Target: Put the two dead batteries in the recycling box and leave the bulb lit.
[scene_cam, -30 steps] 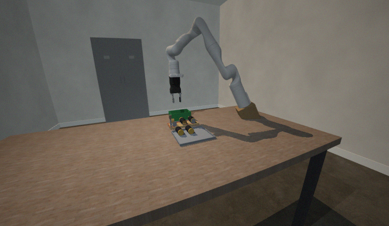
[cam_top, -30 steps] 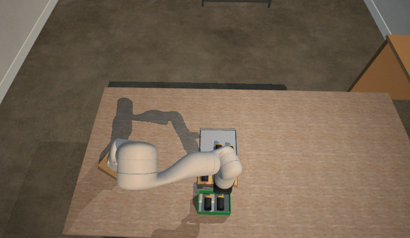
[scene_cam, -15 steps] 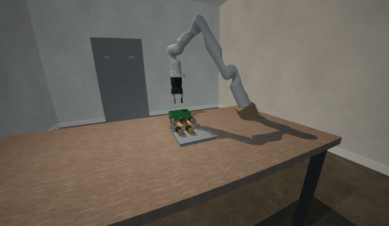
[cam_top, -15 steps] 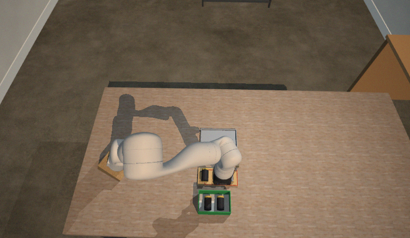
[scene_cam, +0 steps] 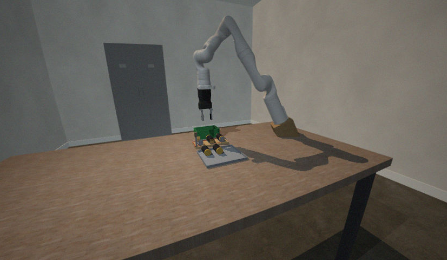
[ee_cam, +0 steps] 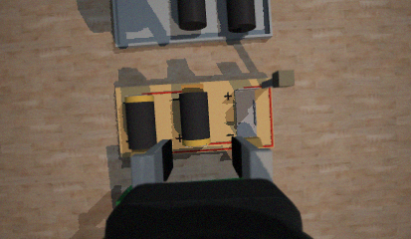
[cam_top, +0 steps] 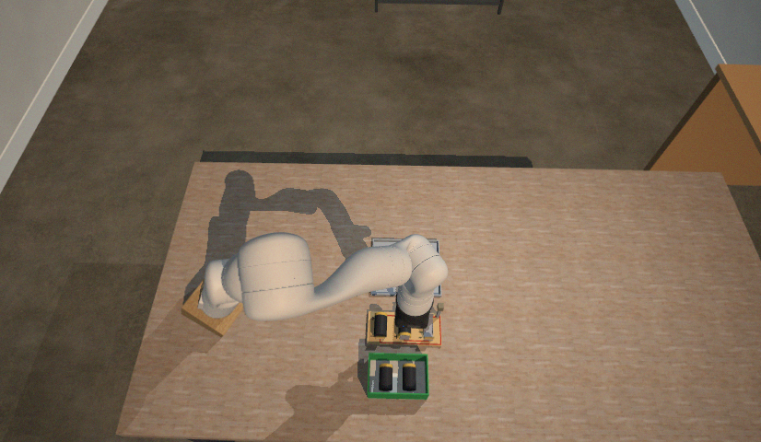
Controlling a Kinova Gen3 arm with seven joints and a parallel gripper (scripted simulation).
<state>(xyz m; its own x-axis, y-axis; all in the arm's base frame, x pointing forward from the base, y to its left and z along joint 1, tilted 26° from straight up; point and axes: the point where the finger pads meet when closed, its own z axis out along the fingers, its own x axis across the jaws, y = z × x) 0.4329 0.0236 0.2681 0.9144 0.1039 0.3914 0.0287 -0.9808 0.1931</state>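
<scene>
My gripper is open and empty, hanging high above the tan battery holder. The holder carries two black batteries with gold ends: one in the left slot and one in the middle slot. Its right slot, with a metal contact, is empty. The bulb at the holder's corner looks dull. The green recycling box stands on the table and holds two batteries. Two more batteries lie on the grey tray.
The arm's base block stands at the table's edge. My forearm hides most of the tray in the overhead view. Box, holder and tray sit in one close row. A wooden cabinet stands off the table.
</scene>
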